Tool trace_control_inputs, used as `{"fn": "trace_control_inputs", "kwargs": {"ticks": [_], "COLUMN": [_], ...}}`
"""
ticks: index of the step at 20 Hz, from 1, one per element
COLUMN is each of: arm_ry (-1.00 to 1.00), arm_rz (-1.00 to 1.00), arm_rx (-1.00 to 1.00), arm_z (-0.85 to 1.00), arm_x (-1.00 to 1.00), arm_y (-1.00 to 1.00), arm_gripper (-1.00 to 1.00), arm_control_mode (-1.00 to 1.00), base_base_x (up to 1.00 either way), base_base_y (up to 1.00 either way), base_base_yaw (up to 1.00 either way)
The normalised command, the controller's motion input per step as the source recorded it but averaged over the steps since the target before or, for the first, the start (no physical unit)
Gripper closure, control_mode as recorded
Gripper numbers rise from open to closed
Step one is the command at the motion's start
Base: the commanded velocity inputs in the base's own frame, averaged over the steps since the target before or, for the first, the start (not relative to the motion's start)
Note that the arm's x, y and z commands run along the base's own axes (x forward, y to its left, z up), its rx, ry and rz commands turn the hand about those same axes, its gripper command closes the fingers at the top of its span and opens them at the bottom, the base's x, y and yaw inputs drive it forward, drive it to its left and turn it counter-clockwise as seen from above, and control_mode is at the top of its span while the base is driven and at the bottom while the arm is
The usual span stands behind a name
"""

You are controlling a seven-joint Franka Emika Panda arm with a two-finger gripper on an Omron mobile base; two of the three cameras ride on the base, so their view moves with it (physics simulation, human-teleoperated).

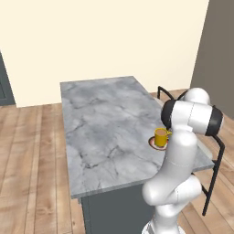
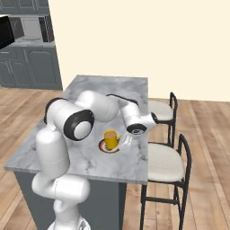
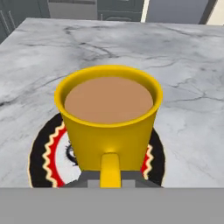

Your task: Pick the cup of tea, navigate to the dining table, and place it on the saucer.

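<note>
The cup of tea (image 3: pixel 109 120) sits on the saucer (image 3: pixel 43 162) at the dining table's (image 1: pixel 105 132) four-o'clock edge, the gripper (image 3: pixel 110 178) pinched on its handle, so placing looks nearly complete; next comes letting go.

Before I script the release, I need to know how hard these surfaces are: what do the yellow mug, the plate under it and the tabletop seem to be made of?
Yellow cylindrical mug: probably glazed ceramic; smooth, opaque, evenly coloured wall.
Round patterned saucer: likely painted ceramic; flat, with crisp black, red and cream bands.
Grey-white rectangular tabletop: looks like polished marble; dark veins across a pale slab.
</note>
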Motion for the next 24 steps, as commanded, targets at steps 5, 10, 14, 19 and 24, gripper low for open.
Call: {"fn": "trace_control_inputs", "kwargs": {"ticks": [5,10,14,19,24], "arm_ry": [0.01,0.02,0.0,0.0,0.0], "arm_rz": [0.01,0.01,-0.02,-0.3,-0.42], "arm_rx": [0.0,0.0,-0.06,-0.1,-0.06], "arm_z": [0.16,0.61,0.8,0.52,0.54], "arm_x": [0.0,-0.09,-0.9,-1.0,-0.99], "arm_y": [0.0,0.01,0.57,0.9,0.86], "arm_gripper": [-1.0,-1.0,-1.0,-1.0,-1.0], "arm_control_mode": [-1.0,-1.0,-1.0,-1.0,-1.0], "base_base_x": [0.0,0.0,0.0,0.0,0.0], "base_base_y": [0.0,0.0,0.0,0.0,0.0], "base_base_yaw": [0.0,0.0,0.0,0.0,0.0]}}
